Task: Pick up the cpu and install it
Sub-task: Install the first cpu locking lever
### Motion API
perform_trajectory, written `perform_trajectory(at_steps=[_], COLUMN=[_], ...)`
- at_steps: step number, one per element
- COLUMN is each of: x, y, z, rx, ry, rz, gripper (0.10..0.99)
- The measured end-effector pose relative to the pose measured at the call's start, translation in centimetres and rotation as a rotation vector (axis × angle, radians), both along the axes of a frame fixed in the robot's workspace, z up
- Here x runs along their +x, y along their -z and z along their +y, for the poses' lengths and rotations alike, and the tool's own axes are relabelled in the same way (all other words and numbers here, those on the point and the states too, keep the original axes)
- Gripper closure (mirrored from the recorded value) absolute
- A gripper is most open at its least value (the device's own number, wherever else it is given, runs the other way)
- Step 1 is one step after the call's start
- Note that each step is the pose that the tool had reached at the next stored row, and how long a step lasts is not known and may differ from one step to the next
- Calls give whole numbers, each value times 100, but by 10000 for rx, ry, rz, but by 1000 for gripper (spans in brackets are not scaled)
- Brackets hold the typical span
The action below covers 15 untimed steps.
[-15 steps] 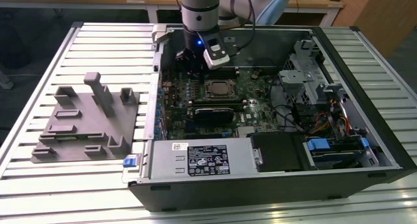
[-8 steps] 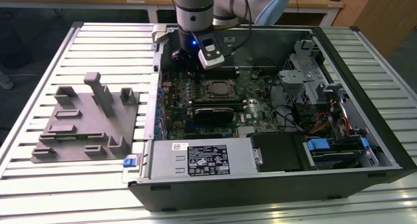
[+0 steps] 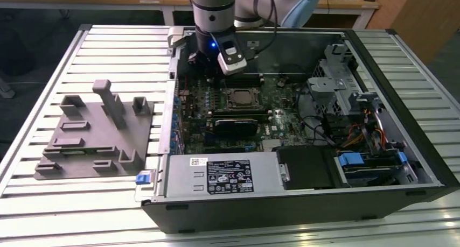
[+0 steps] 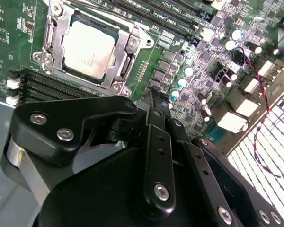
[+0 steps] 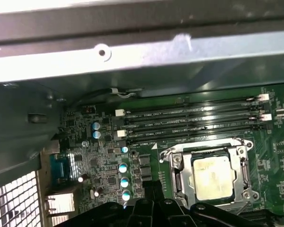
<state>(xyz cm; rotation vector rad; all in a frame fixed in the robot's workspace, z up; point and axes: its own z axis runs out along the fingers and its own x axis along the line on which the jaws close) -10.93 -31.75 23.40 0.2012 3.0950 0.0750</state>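
The cpu (image 4: 89, 50) is a flat square chip with a silvery top, and it lies seated in the metal-framed socket (image 4: 132, 43) on the green motherboard. The first wrist view has the same cpu (image 5: 213, 177) inside its frame. In the exterior view the socket (image 3: 239, 98) sits mid-board inside the open computer case. My gripper (image 3: 203, 64) hangs over the board just beyond the socket, toward the case's far wall. Its black fingers (image 4: 154, 101) meet at the tips, shut with nothing between them. Both wrist views place the gripper (image 5: 149, 190) a short way beside the socket, apart from the chip.
A grey moulded fixture (image 3: 93, 134) lies on the slatted table at the exterior view's left. Inside the case are a white-labelled power-supply box (image 3: 223, 174), a black card (image 3: 234, 126), drive cages (image 3: 337, 75) and cables. Memory slots (image 5: 194, 118) run beside the socket, below the case wall (image 5: 132, 52).
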Motion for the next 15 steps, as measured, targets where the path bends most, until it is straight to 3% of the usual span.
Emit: perform_trajectory(at_steps=[6,12,15], x=[0,0,-9], y=[-64,-79,-79], z=[0,0,0], rx=[136,868,1000], ry=[-1,-3,-3], rz=[0,1,1], gripper=[980,980,980])
